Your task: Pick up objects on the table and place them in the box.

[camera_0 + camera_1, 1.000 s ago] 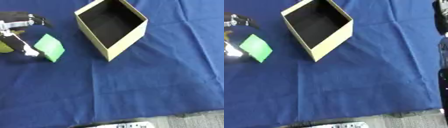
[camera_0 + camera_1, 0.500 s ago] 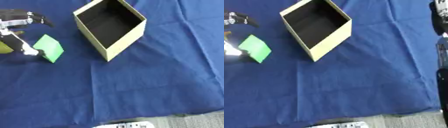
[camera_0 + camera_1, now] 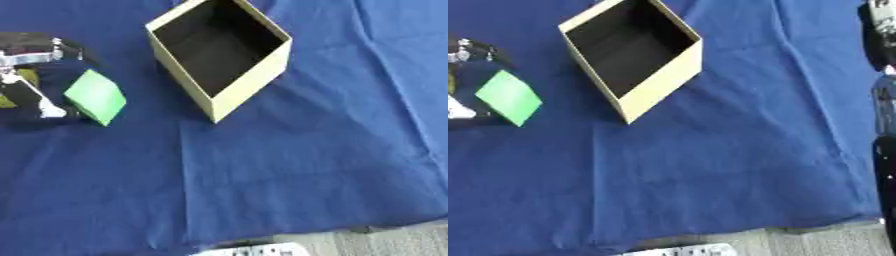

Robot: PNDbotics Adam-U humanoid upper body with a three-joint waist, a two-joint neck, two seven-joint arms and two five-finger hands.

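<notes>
An open cardboard box with a dark inside stands on the blue cloth at the upper middle, turned cornerwise. To its left a green block sits tilted on the cloth. My left hand is at the left edge, spread beside the block; one straight finger with a pale tip reaches the block's lower left side. A yellow thing shows partly behind that hand. My right hand appears only as a dark strip along the right edge of the right eye view.
The cloth's front edge runs along the bottom, with grey floor beyond. A white object lies just past that edge. Wide bare cloth spreads in front of and to the right of the box.
</notes>
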